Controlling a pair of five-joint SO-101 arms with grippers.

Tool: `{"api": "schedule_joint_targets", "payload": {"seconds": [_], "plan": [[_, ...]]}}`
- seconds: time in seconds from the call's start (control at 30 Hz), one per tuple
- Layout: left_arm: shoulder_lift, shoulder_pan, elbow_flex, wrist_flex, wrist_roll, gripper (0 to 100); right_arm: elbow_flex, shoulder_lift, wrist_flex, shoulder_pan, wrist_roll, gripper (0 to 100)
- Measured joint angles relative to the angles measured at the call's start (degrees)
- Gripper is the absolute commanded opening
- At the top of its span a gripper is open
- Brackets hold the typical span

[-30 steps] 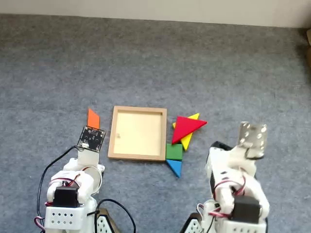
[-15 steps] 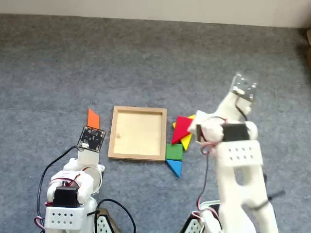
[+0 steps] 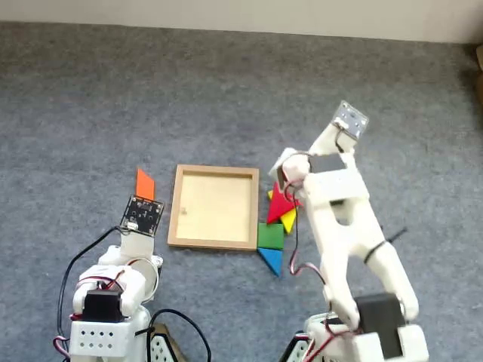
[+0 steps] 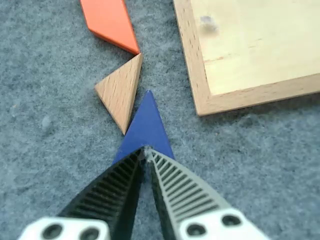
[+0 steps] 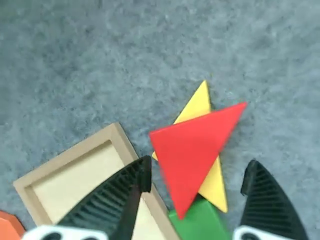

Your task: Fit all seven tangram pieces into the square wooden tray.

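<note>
Fingers (image 5: 117, 200) of our right gripper (image 5: 196, 172) stand wide apart and hold nothing. They hang over the red triangle (image 5: 192, 145), one finger above a corner of the tray (image 5: 70, 156) and the other out beyond the pile, away from the tray.

The red triangle lies partly on top of the yellow triangle (image 5: 197, 102), just beside the tray on our right arm's side. On that same side the green square (image 5: 200, 220) sits against the tray's near corner, with the light blue triangle (image 3: 272, 260) just past it.

Our left gripper (image 4: 145, 152) has its fingers pressed together, tips meeting at the edge of the dark blue triangle (image 4: 145, 125). They do not nip that edge. The wood-coloured triangle (image 4: 120, 92) and the orange parallelogram (image 4: 107, 20) lie beside it, on the tray's opposite side. The tray itself holds no piece yet.

We judge the stacked pair to be the main risk. If we close on the red triangle, the yellow one may be dragged along or pushed further from the tray. The finger nearest the tray could also land on the rim rather than the grey felt (image 3: 226, 90), shoving the tray or blocking the grip. A thin, flat piece may simply slip out as the fingers close.
</note>
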Motion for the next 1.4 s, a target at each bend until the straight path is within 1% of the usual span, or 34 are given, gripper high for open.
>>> {"api": "schedule_joint_targets", "payload": {"seconds": [0.23, 0.47, 0.7, 1.0, 1.17, 1.4], "plan": [[0.00, 0.00, 0.00, 0.00, 0.00, 1, -13.19, 12.04, 6.51, -2.37, -6.68, 28.5], [0.00, 0.00, 0.00, 0.00, 0.00, 1, -19.43, 18.64, 7.38, -3.87, -10.73, 28.5], [0.00, 0.00, 0.00, 0.00, 0.00, 1, -19.87, 22.86, 7.38, -3.87, -11.96, 28.5], [0.00, 0.00, 0.00, 0.00, 0.00, 1, -19.87, 22.95, 7.38, -3.78, -12.57, 28.6], [0.00, 0.00, 0.00, 0.00, 0.00, 1, -19.87, 22.95, 7.38, -1.58, -12.57, 28.6], [0.00, 0.00, 0.00, 0.00, 0.00, 1, -19.87, 22.95, 7.38, -1.76, -12.57, 28.6]]}}
